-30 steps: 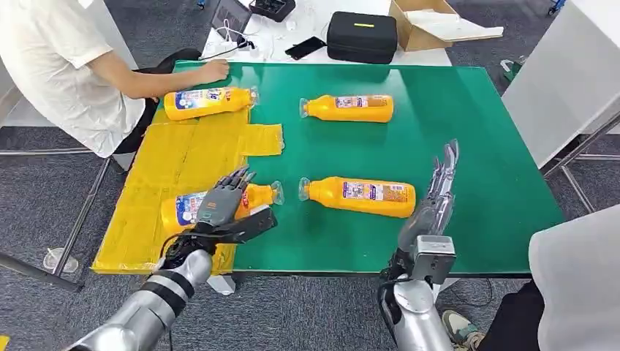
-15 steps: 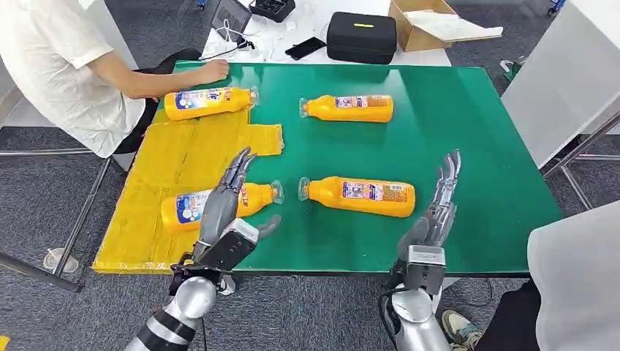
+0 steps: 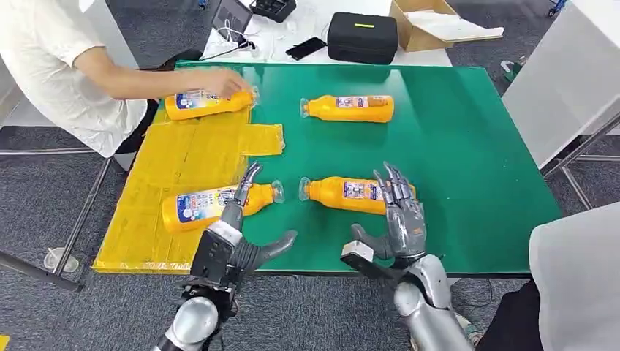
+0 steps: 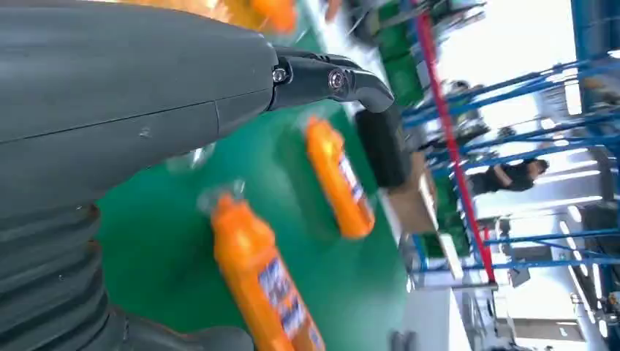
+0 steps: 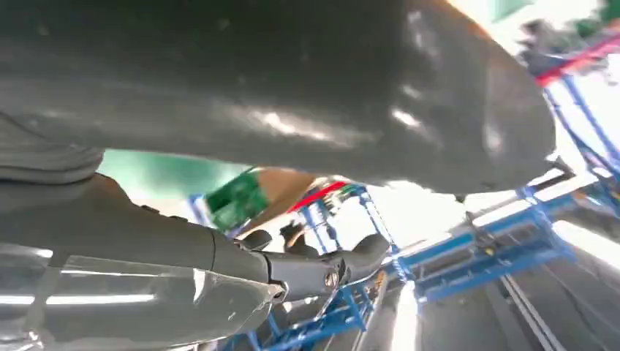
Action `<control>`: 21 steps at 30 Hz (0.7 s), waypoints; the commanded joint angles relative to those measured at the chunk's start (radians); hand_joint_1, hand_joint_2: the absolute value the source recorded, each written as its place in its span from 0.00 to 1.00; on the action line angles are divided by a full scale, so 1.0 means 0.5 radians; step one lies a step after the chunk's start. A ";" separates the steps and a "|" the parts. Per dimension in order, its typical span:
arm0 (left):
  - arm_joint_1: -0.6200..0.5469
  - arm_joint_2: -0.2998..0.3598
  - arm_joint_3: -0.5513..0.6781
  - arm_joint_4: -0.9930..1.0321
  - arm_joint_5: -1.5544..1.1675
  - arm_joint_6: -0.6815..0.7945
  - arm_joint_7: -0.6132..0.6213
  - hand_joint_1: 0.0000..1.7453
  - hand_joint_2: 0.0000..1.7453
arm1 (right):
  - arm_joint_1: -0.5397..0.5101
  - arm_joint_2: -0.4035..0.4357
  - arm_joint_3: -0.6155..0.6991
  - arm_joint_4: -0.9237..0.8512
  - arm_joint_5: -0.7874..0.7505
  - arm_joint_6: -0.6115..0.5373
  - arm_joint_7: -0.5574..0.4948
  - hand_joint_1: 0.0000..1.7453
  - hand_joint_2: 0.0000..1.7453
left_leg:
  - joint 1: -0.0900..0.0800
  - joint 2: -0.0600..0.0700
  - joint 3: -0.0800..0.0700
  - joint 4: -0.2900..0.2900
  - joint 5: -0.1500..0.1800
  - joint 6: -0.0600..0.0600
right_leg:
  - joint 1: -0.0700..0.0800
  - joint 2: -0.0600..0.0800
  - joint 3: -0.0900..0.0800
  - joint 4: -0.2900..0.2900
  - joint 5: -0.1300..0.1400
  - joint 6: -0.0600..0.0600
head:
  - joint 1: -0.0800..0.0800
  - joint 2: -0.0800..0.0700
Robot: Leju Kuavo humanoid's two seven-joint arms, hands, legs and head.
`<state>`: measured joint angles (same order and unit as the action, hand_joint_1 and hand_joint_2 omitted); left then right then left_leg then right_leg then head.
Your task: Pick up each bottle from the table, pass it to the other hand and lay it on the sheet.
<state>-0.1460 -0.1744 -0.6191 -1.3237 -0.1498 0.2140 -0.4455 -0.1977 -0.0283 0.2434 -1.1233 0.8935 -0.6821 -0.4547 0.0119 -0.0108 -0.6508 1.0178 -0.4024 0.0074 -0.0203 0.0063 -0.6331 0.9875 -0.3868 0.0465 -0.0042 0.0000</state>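
Now, your right hand (image 3: 398, 219) is empty, fingers spread and thumb out, palm turned toward the near bottle (image 3: 351, 194). Its fingertips overlap the bottle's base end in the head view, but I cannot tell whether they touch it. That bottle lies on its side on the bare green surface (image 3: 468, 139), just beyond the hand, its long axis running across your reach: cap toward the yellow sheet (image 3: 183, 157), base toward the right hand. Since the fingers point away from you and the bottle runs crosswise, a wrap around the body near the label looks like the natural grip, and the right hand is plainly the nearer one for it.

Your left hand (image 3: 234, 238) is also empty and apart-fingered, standing edge-up near the front edge of the surface. Its fingertips reach toward the neck of a second bottle (image 3: 212, 205), which already lies on the sheet with its cap poking off the sheet's edge toward the near bottle. The left hand is well placed to receive a pass between the two.

Farther from the near bottle, a third bottle (image 3: 349, 108) rests on bare green, lying parallel to it. At the sheet's far end a person's hand (image 3: 223, 80) rests on a fourth bottle (image 3: 205, 102); mind that arm.
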 commanded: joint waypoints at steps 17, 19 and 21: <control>-0.126 -0.031 -0.180 0.208 0.210 0.208 0.034 0.00 1.00 | -0.522 -0.047 -0.085 1.133 0.039 0.057 0.118 0.00 0.00 | 0.001 0.004 0.011 -0.001 -0.003 0.000 | 0.003 0.000 0.010 -0.001 -0.003 -0.005 | 0.000 0.000; -0.140 -0.036 -0.197 0.222 0.215 0.202 0.034 0.00 1.00 | -0.562 -0.055 -0.063 1.200 0.077 0.051 0.142 0.00 0.00 | 0.001 0.004 0.010 0.000 -0.004 0.000 | 0.002 0.001 0.010 -0.001 -0.003 -0.005 | -0.001 0.000; -0.140 -0.039 -0.202 0.226 0.217 0.202 0.034 0.00 1.00 | -0.572 -0.056 -0.064 1.213 0.079 0.050 0.143 0.00 0.00 | 0.001 0.007 0.016 0.000 -0.006 0.001 | 0.003 0.002 0.015 -0.001 -0.004 -0.006 | 0.000 0.000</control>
<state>-0.1647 -0.2049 -0.6718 -1.2822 -0.0450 0.3158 -0.4284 -0.3915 -0.0675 0.2182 -0.6943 0.9197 -0.6657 -0.3967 0.0122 -0.0107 -0.6508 1.0178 -0.4024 0.0074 -0.0200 0.0063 -0.6332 0.9875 -0.3869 0.0464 -0.0042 0.0000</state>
